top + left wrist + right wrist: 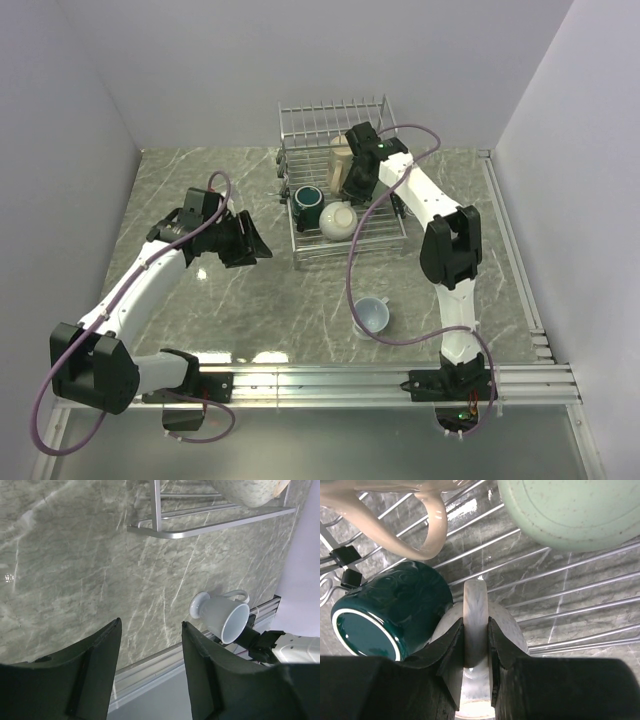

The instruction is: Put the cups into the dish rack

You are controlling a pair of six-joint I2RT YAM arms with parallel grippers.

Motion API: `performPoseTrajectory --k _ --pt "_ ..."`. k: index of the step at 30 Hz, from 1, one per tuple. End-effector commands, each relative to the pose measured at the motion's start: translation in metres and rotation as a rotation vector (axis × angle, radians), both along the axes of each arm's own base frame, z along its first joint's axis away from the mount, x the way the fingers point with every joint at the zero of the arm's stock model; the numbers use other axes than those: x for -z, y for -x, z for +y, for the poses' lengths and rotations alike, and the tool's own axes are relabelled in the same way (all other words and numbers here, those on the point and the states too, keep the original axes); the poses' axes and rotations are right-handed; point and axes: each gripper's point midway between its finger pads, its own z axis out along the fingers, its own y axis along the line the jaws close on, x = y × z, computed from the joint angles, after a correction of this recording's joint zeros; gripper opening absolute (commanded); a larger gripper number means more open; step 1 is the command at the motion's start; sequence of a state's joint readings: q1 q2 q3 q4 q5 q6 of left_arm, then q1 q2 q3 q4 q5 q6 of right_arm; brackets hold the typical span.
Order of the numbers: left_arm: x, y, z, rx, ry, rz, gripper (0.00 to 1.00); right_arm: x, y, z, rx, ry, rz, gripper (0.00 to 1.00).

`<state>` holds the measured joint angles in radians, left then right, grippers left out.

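**Right gripper** (475, 625): I find the jaws clamped on the handle of the white mug (475, 595), one finger on each flat of the loop, with no slack showing. I judge the handle was chosen because the body is too wide for these jaws, and because the loop lets me lower the mug between its neighbours. The mug rests on the grid base of the dish rack (330, 115), upper centre of the overhead view.

The dark teal mug (385, 615) stands upside down at the left of the wrist frame. I cannot tell whether it is touching the held mug or just beside it. The light green mug (570, 510) sits base uppermost at upper right, clear of the handle. The handle of a cream mug (437, 525) shows at upper left.

**Left gripper** (150, 665): the jaws stand roughly half apart with nothing between them, above the bare table (200, 180).

**Outstanding:** the pale blue-white mug (225, 617) stands upright at lower centre overhead, well apart from the rack. In my judgement it is the left arm's next pickup.
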<state>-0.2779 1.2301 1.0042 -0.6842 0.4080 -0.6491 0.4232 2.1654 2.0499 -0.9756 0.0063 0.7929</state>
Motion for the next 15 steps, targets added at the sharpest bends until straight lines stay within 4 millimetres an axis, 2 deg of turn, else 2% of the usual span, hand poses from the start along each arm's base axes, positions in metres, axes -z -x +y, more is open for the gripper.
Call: performPoseTrajectory --k 1,3,4,7,10,14,15 --pt "-0.006 0.002 0.003 0.019 -0.007 -0.035 0.56 -0.017 -0.021 0.009 0.032 -0.029 -0.08 0.1" --pt "-0.006 0.003 0.004 0.018 -0.008 -0.035 0.56 -0.019 -0.02 0.008 0.033 -0.025 -0.083 0.27" --pt "-0.006 0.004 0.004 0.018 -0.01 -0.036 0.56 -0.02 -0.019 0.008 0.035 -0.025 -0.082 0.46" --pt "-0.005 0.004 0.004 0.021 -0.006 -0.035 0.56 -0.019 -0.015 0.007 0.031 -0.021 -0.07 0.6" --pt "-0.005 0.004 0.003 0.021 -0.002 -0.036 0.56 -0.022 -0.013 0.004 0.032 -0.01 -0.063 0.66" --pt "-0.006 0.004 0.002 0.021 0.008 -0.037 0.55 -0.03 -0.007 0.003 0.024 -0.018 -0.07 0.68" --pt "-0.005 0.005 0.001 0.021 0.012 -0.035 0.55 -0.04 -0.005 0.005 0.016 -0.033 -0.091 0.68"
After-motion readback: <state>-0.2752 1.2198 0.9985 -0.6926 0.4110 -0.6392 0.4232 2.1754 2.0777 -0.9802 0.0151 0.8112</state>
